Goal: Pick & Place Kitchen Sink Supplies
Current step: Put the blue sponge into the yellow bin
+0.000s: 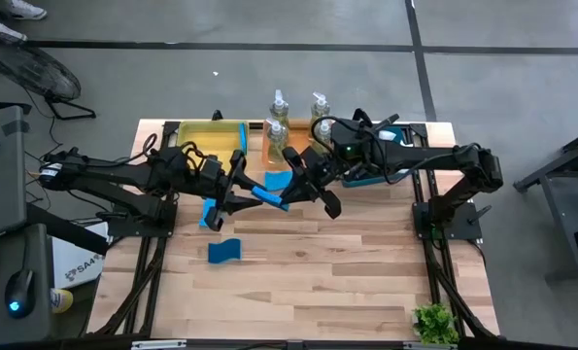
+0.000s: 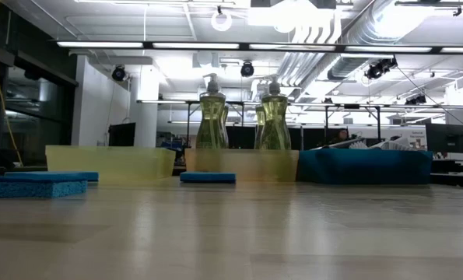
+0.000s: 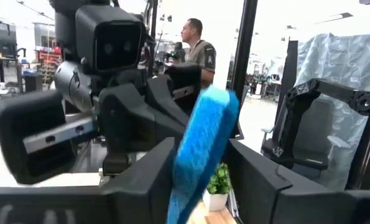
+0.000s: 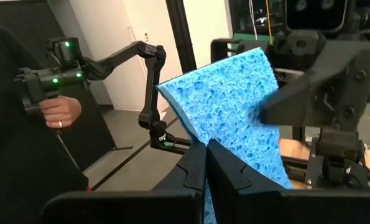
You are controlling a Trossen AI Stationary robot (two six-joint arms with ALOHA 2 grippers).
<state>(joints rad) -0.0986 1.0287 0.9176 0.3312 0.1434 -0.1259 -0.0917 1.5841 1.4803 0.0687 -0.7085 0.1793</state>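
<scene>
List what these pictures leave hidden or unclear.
- High view: the right arm covers most of the blue tray, so its contents are hidden.
- Low view: the held sponge and both arms are cut off above the top edge.
- Low view: the yellow tray wall hides its inside.

The high view is looking straight down on the whole worktop and both arms. The low view is sitting at worktop height, facing level across it toward the trays and soap bottles and the room behind. Each wrist view is looking out close past its own dark fingers, facing the other arm. Both wrist views are sharing the held blue sponge, which the high view is also showing at mid-worktop.
</scene>
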